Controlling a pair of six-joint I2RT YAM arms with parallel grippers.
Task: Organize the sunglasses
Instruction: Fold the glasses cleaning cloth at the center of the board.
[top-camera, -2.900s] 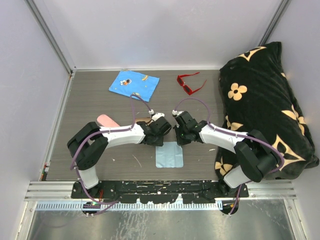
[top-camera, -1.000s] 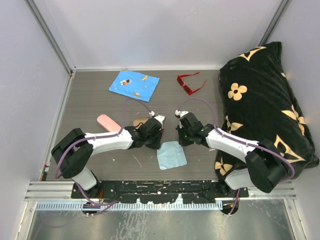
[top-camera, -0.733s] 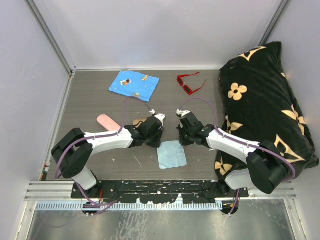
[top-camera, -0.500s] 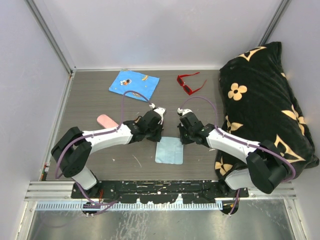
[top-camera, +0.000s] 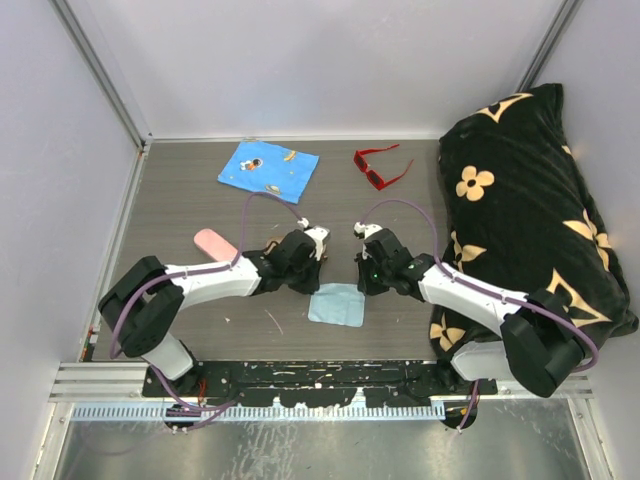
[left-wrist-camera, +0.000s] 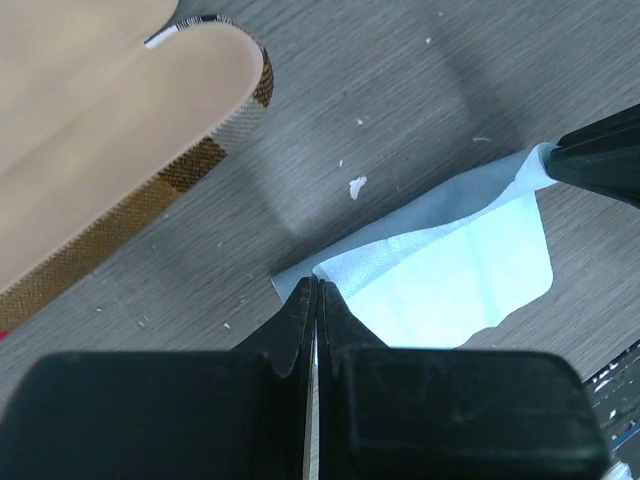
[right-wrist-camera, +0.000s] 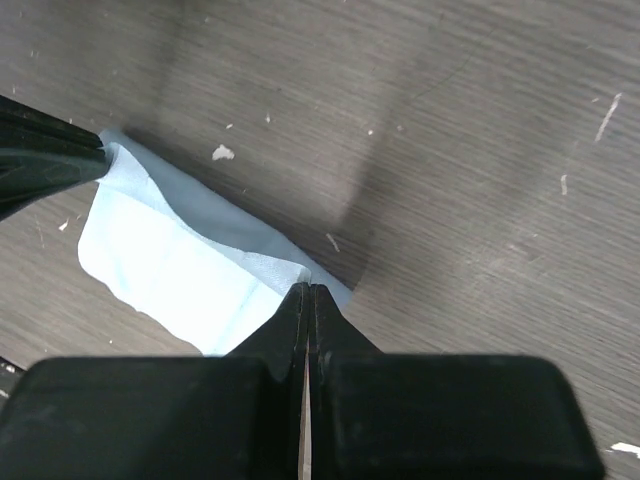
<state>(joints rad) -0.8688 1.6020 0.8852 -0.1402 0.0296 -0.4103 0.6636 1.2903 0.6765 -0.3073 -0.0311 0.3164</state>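
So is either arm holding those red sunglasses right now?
No, the red sunglasses lie by themselves on the table near its far edge.

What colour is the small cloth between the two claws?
The cloth is pale blue, clearest in the left wrist view.

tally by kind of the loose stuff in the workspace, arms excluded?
Cloths: 2, blue cartoon-print cloth, pale blue wipe cloth
Glasses cases: 2, pink oval case, tan case with brown checked edge
Sunglasses: 1 in view, red plastic-framed pair
Cushions: 1, black flower-print cushion
Total: 6
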